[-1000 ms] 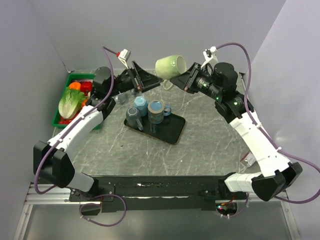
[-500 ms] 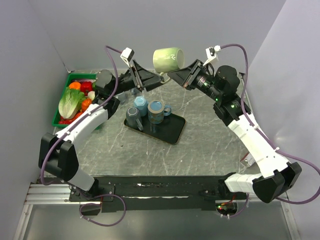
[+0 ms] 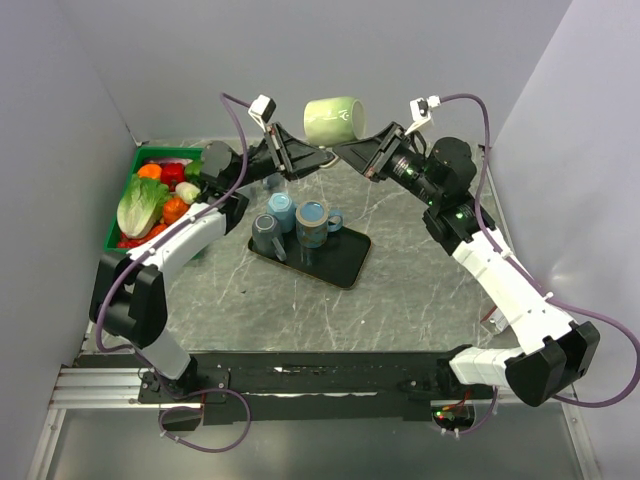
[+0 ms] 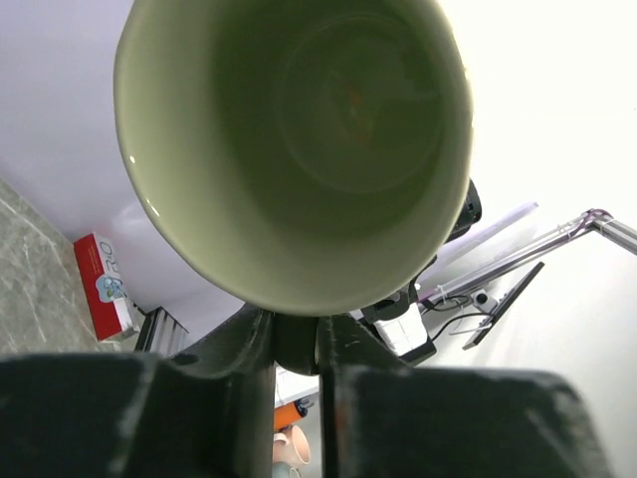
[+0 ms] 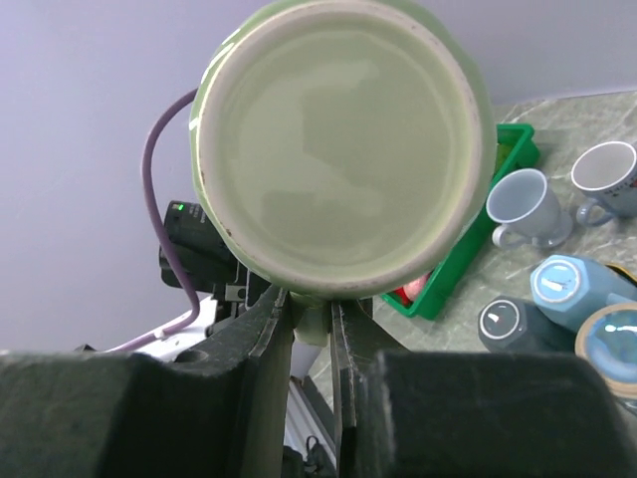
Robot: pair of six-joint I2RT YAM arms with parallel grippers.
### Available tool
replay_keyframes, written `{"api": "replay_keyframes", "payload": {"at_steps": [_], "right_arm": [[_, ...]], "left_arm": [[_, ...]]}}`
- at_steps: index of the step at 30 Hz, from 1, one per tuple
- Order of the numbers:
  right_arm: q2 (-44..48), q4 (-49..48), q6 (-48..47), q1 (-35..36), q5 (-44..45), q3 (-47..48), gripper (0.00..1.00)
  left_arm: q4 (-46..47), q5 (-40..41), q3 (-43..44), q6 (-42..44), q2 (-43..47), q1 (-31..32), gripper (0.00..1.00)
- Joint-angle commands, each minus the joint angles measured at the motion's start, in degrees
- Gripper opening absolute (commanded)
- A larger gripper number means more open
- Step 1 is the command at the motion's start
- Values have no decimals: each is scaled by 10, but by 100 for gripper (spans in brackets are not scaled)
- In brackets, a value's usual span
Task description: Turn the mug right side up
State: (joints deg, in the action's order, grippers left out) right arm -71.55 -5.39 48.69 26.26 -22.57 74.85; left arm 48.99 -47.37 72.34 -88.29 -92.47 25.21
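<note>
The pale green mug (image 3: pixel 333 118) hangs in the air at the top centre of the overhead view, lying on its side. Its mouth faces the left wrist camera and its flat base faces the right wrist camera. The left gripper (image 4: pixel 297 344) is closed on the handle under the mug. The right gripper (image 5: pixel 313 314) pinches the same handle from the other side.

Below them, a black tray (image 3: pixel 345 262) carries three blue mugs (image 3: pixel 281 210). A green bin (image 3: pixel 118 240) of vegetables sits at the left.

In the lower left of the left wrist view is a red box (image 4: pixel 100 284) whose label print is too small to read.
</note>
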Motion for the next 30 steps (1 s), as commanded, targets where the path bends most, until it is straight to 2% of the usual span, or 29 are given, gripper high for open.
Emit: {"api": "replay_keyframes", "payload": {"at_steps": [1,6,7,8,9,10,11,12,14,19,20,24,30], "right_arm": [[24,-72,-10,-2,-4,12,0],[21,-51,-13,-1,-5,11,0],[19,-34,-15,-1,11,14,6],[19,-17,-18,-2,11,15,21],[19,-13,-24,-1,12,14,30],[19,-7,-28,-2,20,14,41],[19,4,-33,-1,23,9,58],[19,11,-36,-1,28,7,64],[18,47,-50,-2,48,7,75],[22,160,-76,-2,115,14,86],[26,185,-81,-2,153,14,97],[59,267,-95,-5,240,-2,100],[101,303,-112,-18,278,-33,100]], "left_arm": [[38,7,32,-6,9,4,1],[1,15,39,48,18,4,1],[-44,18,52,65,19,5,1],[-79,22,61,86,22,4,1],[-113,33,72,136,24,5,1],[-192,42,96,165,25,5,1],[-229,52,109,192,26,4,1],[-264,77,122,244,25,4,1],[-351,103,161,293,20,5,1],[-469,213,234,410,-12,4,1],[-511,228,245,423,-20,4,1],[-623,324,333,503,-88,4,1],[-717,443,410,566,-182,5,1]]}}
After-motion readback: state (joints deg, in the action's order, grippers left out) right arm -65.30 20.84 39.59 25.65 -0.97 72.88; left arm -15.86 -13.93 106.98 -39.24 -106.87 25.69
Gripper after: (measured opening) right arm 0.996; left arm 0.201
